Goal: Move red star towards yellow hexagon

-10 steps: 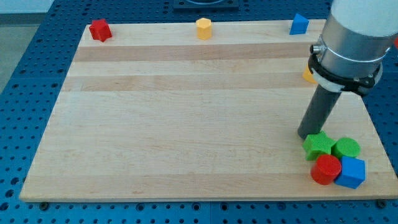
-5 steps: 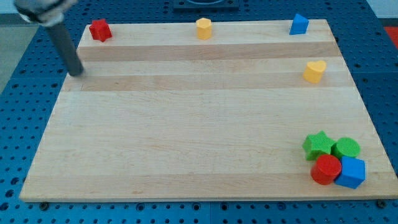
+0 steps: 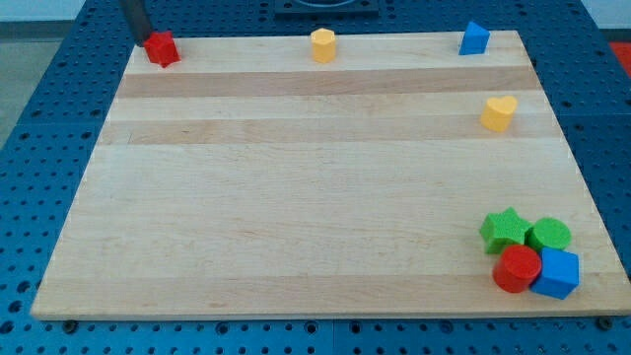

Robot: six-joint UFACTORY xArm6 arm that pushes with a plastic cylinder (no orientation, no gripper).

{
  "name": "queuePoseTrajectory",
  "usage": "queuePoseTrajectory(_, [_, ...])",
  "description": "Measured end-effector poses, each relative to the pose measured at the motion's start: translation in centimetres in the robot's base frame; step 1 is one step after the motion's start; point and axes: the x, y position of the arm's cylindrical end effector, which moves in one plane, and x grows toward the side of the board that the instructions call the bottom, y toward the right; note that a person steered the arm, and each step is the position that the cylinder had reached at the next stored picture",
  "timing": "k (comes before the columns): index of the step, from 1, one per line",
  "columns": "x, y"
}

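Note:
The red star (image 3: 161, 47) sits at the board's top left corner. The yellow hexagon (image 3: 323, 44) stands at the top edge, near the middle, well to the star's right. My tip (image 3: 142, 41) is at the view's top left, just left of the red star and touching or nearly touching it. Only the lower part of the dark rod shows.
A blue block (image 3: 474, 38) sits at the top right. A yellow heart (image 3: 499, 113) lies at the right. A green star (image 3: 504, 230), green cylinder (image 3: 548, 235), red cylinder (image 3: 517, 268) and blue cube (image 3: 558, 273) cluster at the bottom right. The wooden board (image 3: 296, 197) lies on a blue pegboard.
My tip moved from the bottom right cluster to the board's left edge, then up to the red star's left side. The blocks have not visibly moved.

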Motion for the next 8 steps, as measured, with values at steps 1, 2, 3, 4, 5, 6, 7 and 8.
queuePoseTrajectory(1, [0.1, 1.9])
queuePoseTrajectory(2, [2.3, -0.3])
queuePoseTrajectory(3, [3.6, -1.1])
queuePoseTrajectory(4, [3.6, 4.0])
queuePoseTrajectory(5, [3.1, 8.9])
queuePoseTrajectory(6, [-0.3, 11.1])
queuePoseTrajectory(7, [0.0, 14.2])
queuePoseTrajectory(8, [2.2, 15.7])
